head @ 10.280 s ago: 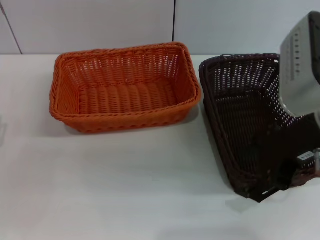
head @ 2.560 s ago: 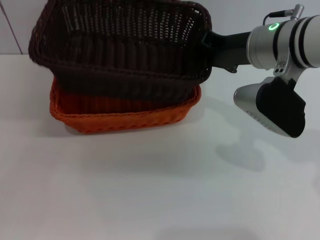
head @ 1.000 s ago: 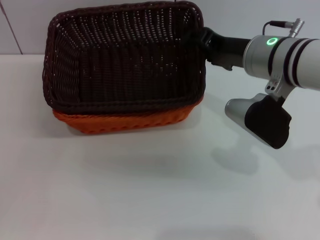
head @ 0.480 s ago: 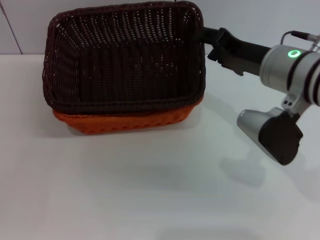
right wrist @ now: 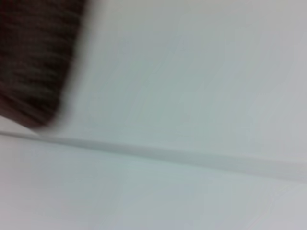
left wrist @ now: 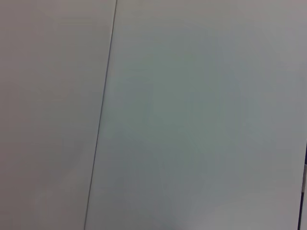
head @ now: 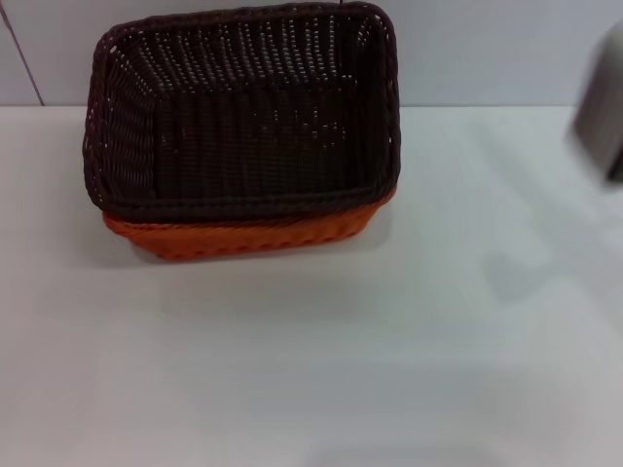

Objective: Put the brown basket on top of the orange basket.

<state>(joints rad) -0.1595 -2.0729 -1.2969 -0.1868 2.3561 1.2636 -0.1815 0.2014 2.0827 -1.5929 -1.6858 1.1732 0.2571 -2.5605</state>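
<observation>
The brown basket (head: 243, 112) sits nested inside the orange basket (head: 243, 233) at the back left of the white table in the head view. Only the orange basket's front wall and right corner show beneath it. In the right wrist view a blurred dark shape (right wrist: 38, 62) is the brown basket. Of my right arm only a blurred grey part (head: 604, 107) shows at the right edge of the head view, well away from the baskets; its gripper is out of view. My left gripper is out of view.
The white table (head: 321, 360) stretches in front of and to the right of the baskets. A pale wall (head: 487, 49) with a dark seam rises behind the table. The left wrist view shows only a pale surface (left wrist: 192, 120) with a thin seam.
My right arm has let go of the brown basket's right rim and pulled away to the right, almost out of view. The brown basket stays seated in the orange one.
</observation>
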